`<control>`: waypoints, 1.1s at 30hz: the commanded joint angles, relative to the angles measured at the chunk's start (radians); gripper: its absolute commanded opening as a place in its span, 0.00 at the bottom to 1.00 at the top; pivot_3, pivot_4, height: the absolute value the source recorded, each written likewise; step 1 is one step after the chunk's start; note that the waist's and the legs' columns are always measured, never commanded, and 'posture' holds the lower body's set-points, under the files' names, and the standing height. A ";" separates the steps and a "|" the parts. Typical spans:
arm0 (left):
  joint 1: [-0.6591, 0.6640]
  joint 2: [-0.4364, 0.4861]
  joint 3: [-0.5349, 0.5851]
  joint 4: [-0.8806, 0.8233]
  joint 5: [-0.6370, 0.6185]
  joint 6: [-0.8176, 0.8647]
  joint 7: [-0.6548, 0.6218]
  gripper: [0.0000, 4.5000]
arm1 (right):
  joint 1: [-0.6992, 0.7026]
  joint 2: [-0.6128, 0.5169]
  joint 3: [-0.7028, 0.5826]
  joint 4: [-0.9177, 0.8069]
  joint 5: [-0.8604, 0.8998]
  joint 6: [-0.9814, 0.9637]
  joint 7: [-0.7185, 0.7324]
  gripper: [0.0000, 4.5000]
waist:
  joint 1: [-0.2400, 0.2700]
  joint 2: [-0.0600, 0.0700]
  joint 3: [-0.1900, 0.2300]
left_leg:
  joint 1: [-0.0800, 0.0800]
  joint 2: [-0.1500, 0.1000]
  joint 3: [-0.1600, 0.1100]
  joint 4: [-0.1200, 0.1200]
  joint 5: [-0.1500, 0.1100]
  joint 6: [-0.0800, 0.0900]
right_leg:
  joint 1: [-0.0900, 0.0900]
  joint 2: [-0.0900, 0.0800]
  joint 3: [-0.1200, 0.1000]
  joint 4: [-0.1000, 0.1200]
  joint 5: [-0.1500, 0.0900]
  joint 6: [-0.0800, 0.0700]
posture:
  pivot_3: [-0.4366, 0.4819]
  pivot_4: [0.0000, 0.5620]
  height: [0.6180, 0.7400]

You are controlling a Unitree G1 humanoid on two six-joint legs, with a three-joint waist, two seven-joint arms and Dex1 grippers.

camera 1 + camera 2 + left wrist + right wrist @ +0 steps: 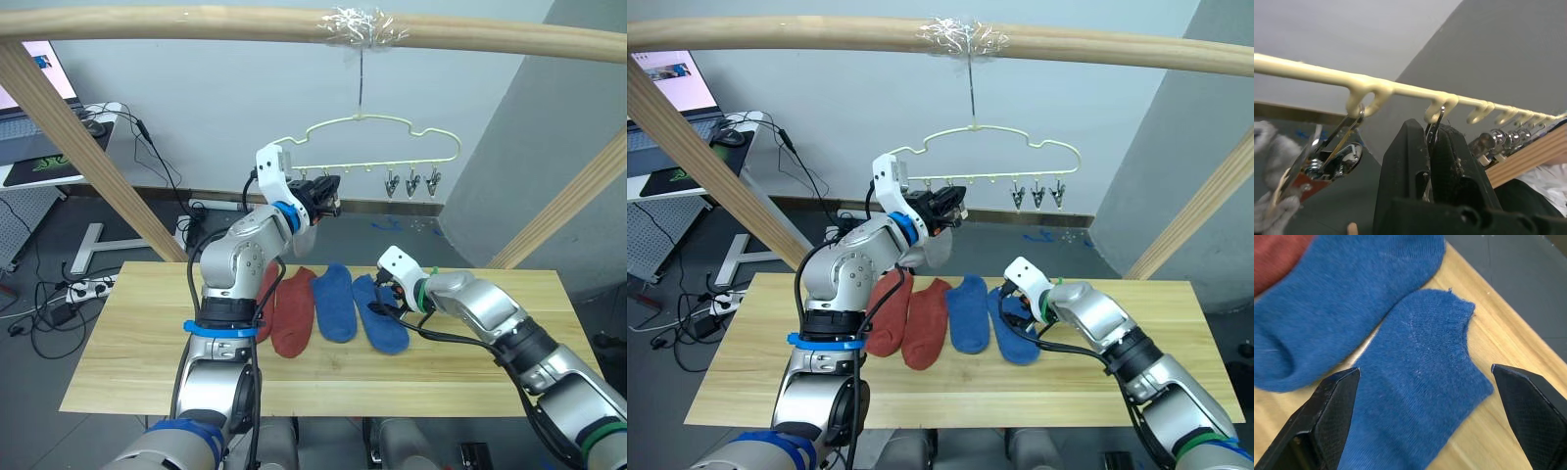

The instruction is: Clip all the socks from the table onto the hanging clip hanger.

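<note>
The pale yellow-green clip hanger (392,122) hangs by its hook from the pole. My left gripper (1431,132) is raised to its bar and shut on the second metal clip (1433,123). A light grey sock (939,250) hangs from the neighbouring clip (1334,152), partly behind my left arm. Three free clips (411,183) dangle at the hanger's right end. On the table (147,333) lie two rust-red socks (292,313) and two blue socks (334,299) side by side. My right gripper (1424,371) hovers open just above the rightmost blue sock (1420,382), a finger on either side of it.
A thick wooden pole frame (196,24) spans the top, with slanted posts at left (88,147) and right (568,201). A white desk with a laptop (39,108) and floor cables (59,294) lie beyond the table's left end.
</note>
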 commanded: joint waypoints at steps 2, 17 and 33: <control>-0.032 0.005 0.039 -0.052 -0.065 0.056 0.000 0.02 | -0.020 0.052 -0.017 0.098 -0.082 -0.072 0.052 1.00 | 0.001 0.000 0.000 | 0.000 0.000 0.000 0.000 0.000 0.000 | 0.000 0.000 0.000 0.000 0.000 0.000 | 0.48 0.35 1.00; -0.100 0.002 0.182 0.022 -0.199 0.206 0.082 0.02 | -0.021 0.156 -0.081 0.287 -0.242 -0.162 0.115 0.71 | 0.001 0.000 -0.001 | 0.001 0.000 0.000 0.001 0.000 0.000 | 0.001 0.000 0.000 0.002 0.002 0.001 | 0.48 0.32 1.00; -0.134 0.018 0.223 0.092 -0.263 0.268 0.086 0.02 | -0.001 0.168 -0.178 0.097 -0.252 -0.029 0.180 0.01 | -0.001 0.000 -0.001 | 0.001 0.000 0.000 0.000 0.003 -0.005 | 0.000 -0.001 0.000 0.002 0.002 0.001 | 0.44 0.29 1.00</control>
